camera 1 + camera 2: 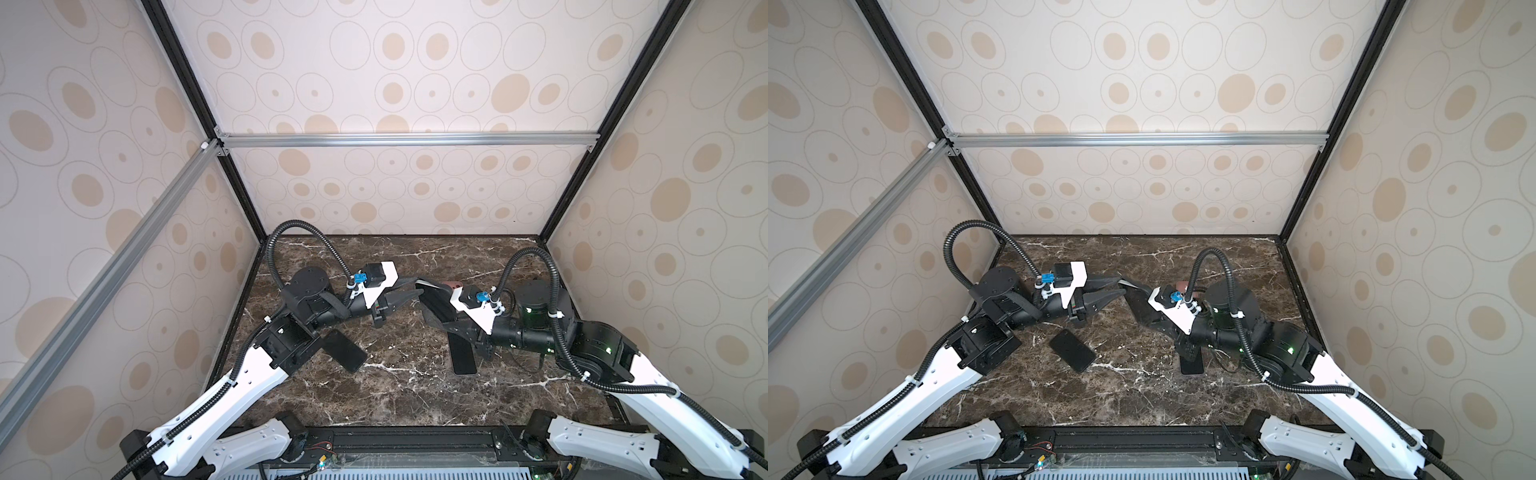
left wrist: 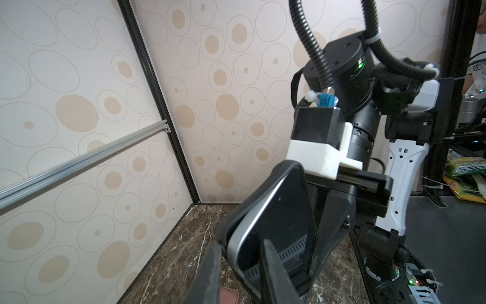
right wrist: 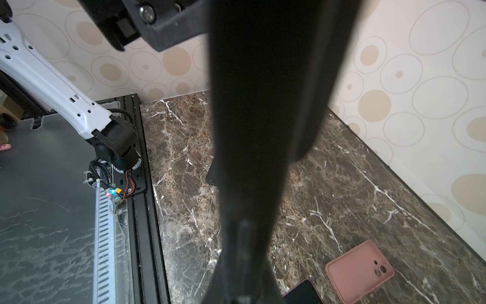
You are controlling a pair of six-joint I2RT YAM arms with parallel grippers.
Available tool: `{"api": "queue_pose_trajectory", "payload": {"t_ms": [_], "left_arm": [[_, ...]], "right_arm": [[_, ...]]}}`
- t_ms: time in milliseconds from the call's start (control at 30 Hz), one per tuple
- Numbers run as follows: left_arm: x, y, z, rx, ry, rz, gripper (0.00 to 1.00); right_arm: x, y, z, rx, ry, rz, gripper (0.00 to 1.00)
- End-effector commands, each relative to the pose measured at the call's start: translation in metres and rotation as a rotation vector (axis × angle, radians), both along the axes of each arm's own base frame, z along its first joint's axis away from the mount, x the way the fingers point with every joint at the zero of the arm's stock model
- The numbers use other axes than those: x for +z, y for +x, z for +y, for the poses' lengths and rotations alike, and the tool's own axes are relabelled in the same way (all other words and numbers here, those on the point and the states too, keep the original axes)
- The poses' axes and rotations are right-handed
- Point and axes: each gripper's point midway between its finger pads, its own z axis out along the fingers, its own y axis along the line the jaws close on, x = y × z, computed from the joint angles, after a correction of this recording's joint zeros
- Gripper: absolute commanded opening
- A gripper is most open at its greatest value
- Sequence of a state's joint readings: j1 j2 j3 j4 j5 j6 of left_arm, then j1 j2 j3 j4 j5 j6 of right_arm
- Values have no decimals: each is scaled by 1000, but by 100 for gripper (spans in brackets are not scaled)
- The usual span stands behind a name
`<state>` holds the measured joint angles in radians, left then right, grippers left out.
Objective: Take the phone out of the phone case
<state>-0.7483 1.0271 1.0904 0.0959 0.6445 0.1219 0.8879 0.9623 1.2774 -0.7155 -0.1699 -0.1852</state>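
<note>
Phone and phone case hang in the air between the two tools, above the far half of the counter. The right tool is clamped almost shut across the cased body, with one finger lying over the glass. The left tool has its jaws a little apart and straddles a free corner. There the silver frame shows outside the black lip. I cannot tell whether it truly pinches.

The phone looks stiff, smooth and glass-faced, so it is probably slippery and would break in a fall from this height. The case seems soft and stretchy and clings to the frame. The safest hold is likely the exposed corner, gripped by its metal edges, while the lip is peeled back along the long side.

On the counter, an empty pink case lies behind the right arm. A dark handset lies near the left arm, and a second dark handset lies partly under the right tool.
</note>
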Motion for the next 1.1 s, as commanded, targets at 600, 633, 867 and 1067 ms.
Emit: {"api": "queue_pose_trajectory", "payload": {"t_ms": [600,633,867,1067], "left_arm": [[-54,-69,-28,-438,150,172,24],[-54,-69,-28,-440,151,172,24],[-52,-71,-27,-448,146,166,23],[-43,-76,-24,-472,115,153,22]], "right_arm": [[19,26,41,113,97,121,0],[15,29,40,96,81,130,0],[0,29,46,132,19,187,0],[-7,26,42,166,-24,138,0]]}}
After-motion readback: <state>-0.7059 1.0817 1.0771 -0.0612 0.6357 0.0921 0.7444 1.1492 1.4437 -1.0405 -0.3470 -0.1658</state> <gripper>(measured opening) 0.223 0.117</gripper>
